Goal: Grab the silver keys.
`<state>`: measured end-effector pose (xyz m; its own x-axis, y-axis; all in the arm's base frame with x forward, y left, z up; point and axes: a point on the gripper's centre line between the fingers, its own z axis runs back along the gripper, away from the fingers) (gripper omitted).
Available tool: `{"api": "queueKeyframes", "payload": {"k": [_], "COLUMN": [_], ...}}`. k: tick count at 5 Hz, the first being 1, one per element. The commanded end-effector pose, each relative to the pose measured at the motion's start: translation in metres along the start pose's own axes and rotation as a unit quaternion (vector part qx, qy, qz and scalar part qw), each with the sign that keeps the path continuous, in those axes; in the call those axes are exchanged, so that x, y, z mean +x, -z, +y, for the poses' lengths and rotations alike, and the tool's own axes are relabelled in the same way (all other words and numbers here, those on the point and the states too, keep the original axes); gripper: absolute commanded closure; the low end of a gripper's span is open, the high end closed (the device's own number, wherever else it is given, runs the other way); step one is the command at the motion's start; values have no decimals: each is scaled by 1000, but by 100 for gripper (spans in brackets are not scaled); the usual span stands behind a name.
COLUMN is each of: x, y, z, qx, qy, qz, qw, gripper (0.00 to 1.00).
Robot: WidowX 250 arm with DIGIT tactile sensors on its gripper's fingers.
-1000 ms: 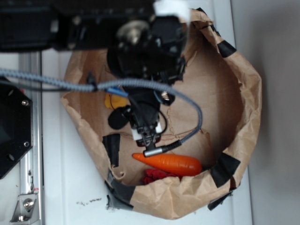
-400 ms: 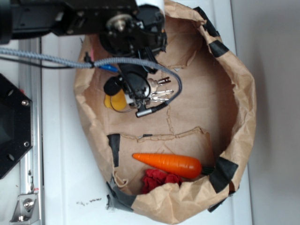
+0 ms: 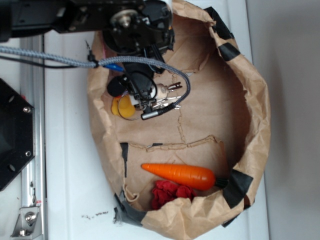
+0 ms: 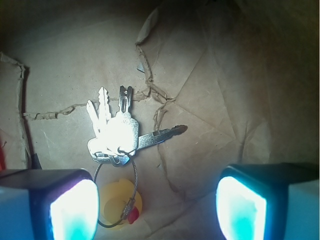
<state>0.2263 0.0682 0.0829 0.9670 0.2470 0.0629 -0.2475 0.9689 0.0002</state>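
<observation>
The gripper hangs over the paper-lined basket with its jaws spread wide and nothing between them; the silver keys lie flat on the brown paper just ahead of the fingertips, fanned out, their thin wire ring looping back across the yellow rubber duck (it sits partly under that ring); the approach looks largely done, though height above the keys is hard to judge; descending and closing remain; the carrot lies well apart.
</observation>
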Motion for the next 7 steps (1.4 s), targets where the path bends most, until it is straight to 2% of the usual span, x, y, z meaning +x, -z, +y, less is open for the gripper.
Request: {"api": "queueKeyframes", "payload": {"k": [1, 2, 4, 6, 7], "x": [4, 4, 9, 22, 22], "y": [-10, -10, 26, 34, 33], "z": [11, 11, -2, -3, -2], "qx": [4, 4, 2, -17, -18], "qy": [-17, -17, -1, -5, -5], "qz": [-20, -20, -35, -23, -27], "qw": [1000, 1000, 999, 1000, 999], "gripper": [0, 0, 0, 0, 0]}}
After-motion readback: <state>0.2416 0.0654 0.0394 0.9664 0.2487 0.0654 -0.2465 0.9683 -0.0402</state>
